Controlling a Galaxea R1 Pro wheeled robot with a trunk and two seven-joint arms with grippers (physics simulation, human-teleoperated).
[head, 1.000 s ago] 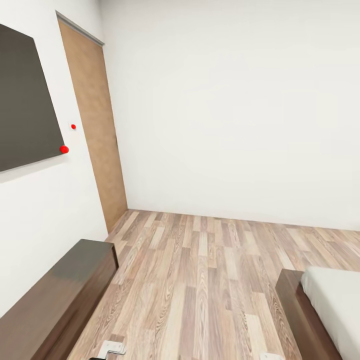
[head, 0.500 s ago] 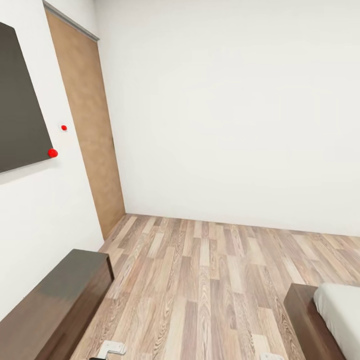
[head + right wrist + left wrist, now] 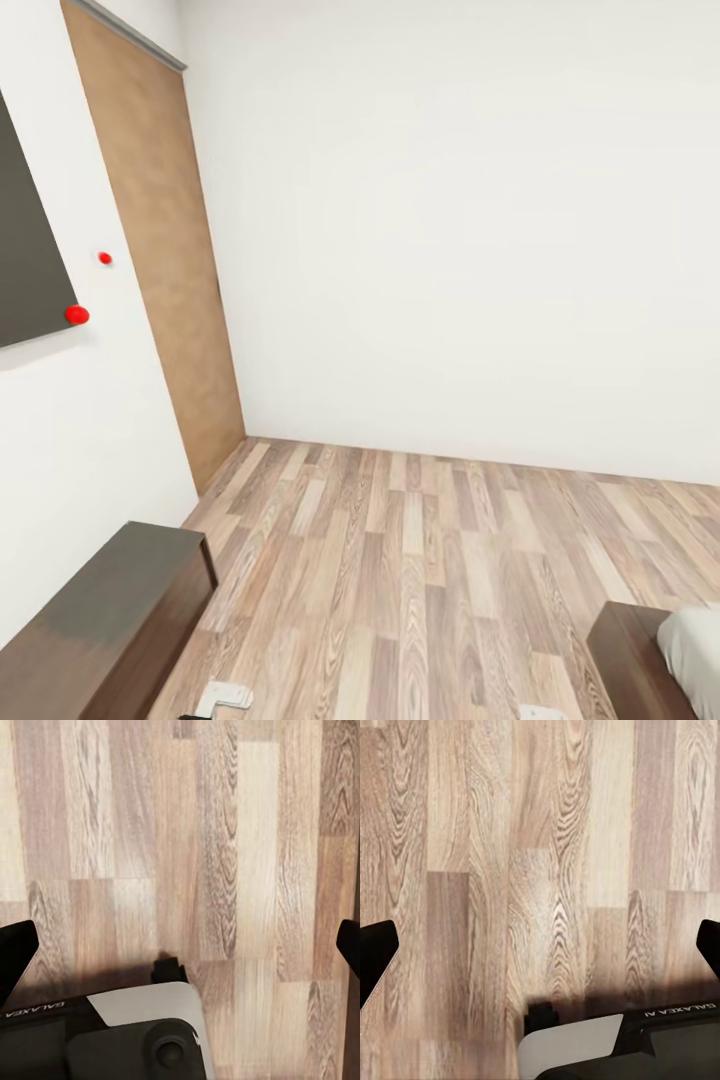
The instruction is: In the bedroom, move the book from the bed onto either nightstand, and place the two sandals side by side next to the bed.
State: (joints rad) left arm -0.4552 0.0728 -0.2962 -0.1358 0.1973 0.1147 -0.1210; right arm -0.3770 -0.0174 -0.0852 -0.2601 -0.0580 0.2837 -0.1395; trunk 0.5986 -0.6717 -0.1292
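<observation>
Facing a bare white corner of the bedroom (image 3: 450, 230), the robot sees only a cropped corner of the bed (image 3: 660, 660), ahead of the right end effector (image 3: 180, 945). Both the left end effector (image 3: 540, 945) and the right hang released over the wood-plank floor (image 3: 420, 560), fingertips cut off at the frame edges. A long dark cabinet (image 3: 100, 620) and a brown door (image 3: 160, 260) lie beyond the left end effector.
</observation>
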